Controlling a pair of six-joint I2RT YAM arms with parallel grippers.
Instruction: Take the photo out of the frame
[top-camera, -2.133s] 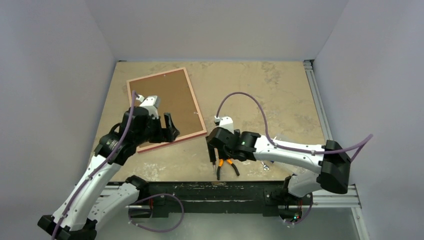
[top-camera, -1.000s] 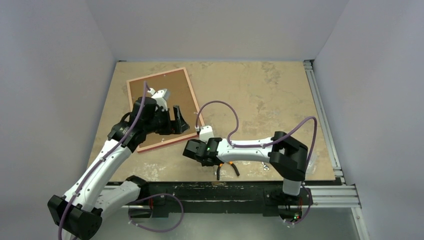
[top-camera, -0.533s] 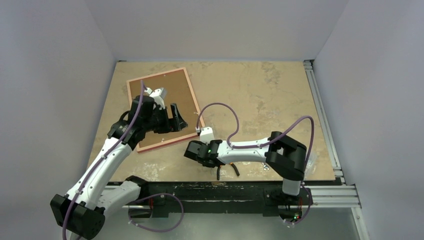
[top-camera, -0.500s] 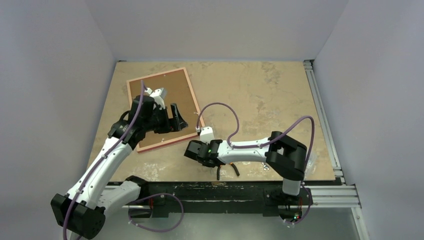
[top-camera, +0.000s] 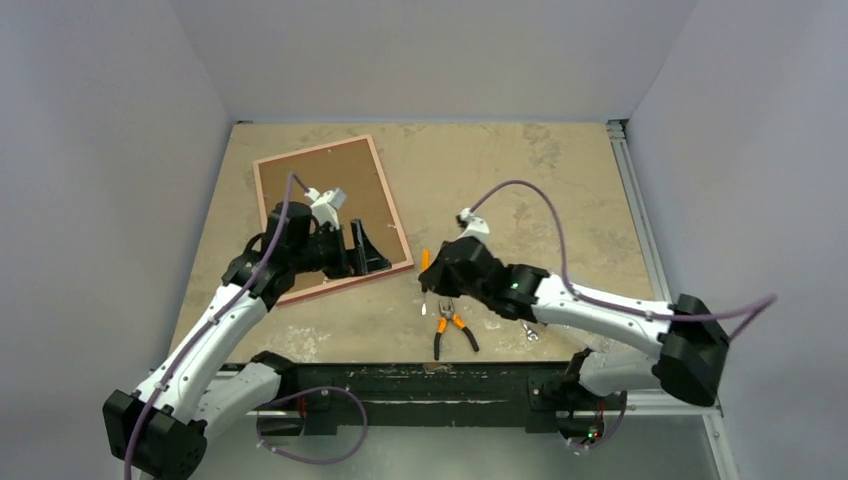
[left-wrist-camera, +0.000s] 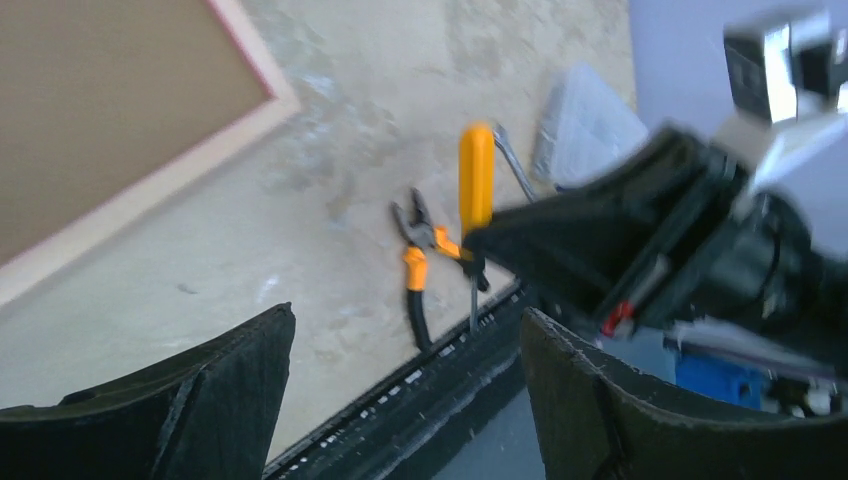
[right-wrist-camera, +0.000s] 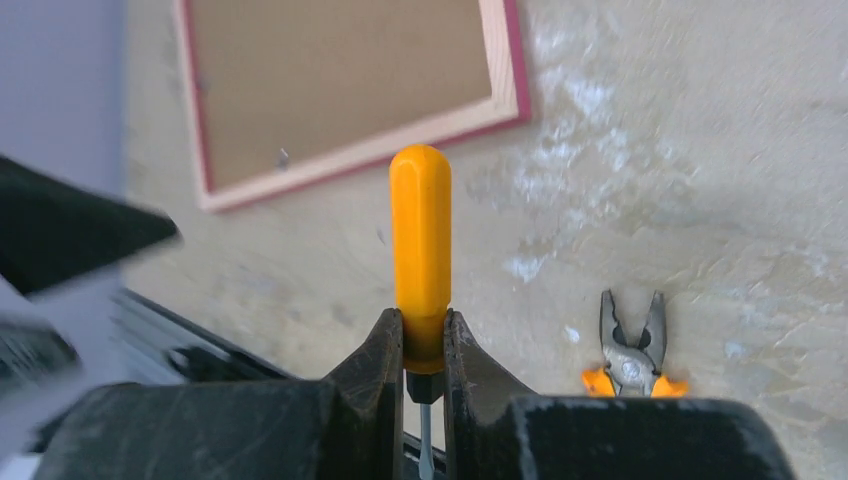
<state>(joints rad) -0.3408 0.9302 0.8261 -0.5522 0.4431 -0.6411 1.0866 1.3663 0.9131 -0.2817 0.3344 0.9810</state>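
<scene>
The right gripper (right-wrist-camera: 422, 325) is clenched on the lower handle of an orange screwdriver (right-wrist-camera: 420, 220). The handle sticks out past the fingers and the shaft runs back between them. It hangs above the table (top-camera: 520, 190) near the middle of the near edge, a hold that I judge keeps the blade free to pry at the backing's tabs. Pliers (top-camera: 449, 331) lie unused between it and the near edge.

The left gripper (top-camera: 366, 250) is released, jaws wide apart, over the near right corner of the frame (top-camera: 325, 195), probably to pin it down while the tool works. The frame lies face down toward the far left corner, brown board up with a pale rim. The photo is not visible. It is presumably under that board, so the backing must come off first.
</scene>
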